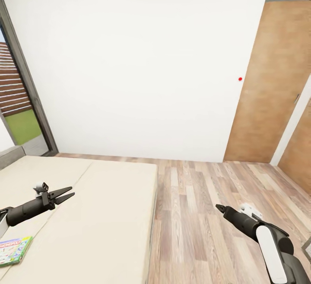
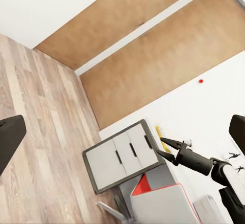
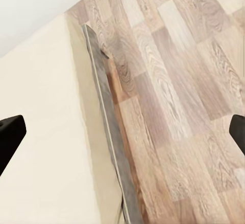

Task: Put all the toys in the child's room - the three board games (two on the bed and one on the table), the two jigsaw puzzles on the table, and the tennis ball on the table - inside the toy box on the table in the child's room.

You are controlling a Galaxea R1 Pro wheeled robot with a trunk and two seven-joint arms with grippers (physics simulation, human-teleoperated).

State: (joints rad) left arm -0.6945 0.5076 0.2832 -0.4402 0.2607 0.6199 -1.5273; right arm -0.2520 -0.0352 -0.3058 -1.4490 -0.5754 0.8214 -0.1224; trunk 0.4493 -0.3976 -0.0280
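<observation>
While the robot faced a plain white wall, the low wide bed (image 1: 99, 215) with its smooth beige mattress served as the landmark. Over its near half hovered the left gripper (image 1: 68, 193), two tapered black fingers spread a little apart and holding nothing. Near the bed's closest corner, at the picture's edge, lay one thin flat board game box (image 1: 14, 249), printed white and green with a red band, flat on the mattress. Off the bed's right side, above the striped wood-plank floor (image 1: 207, 206), hung the right gripper (image 1: 221, 208); I could not tell how its dark fingers stood. Beyond stood a matt brown wooden door (image 1: 272, 85).
</observation>
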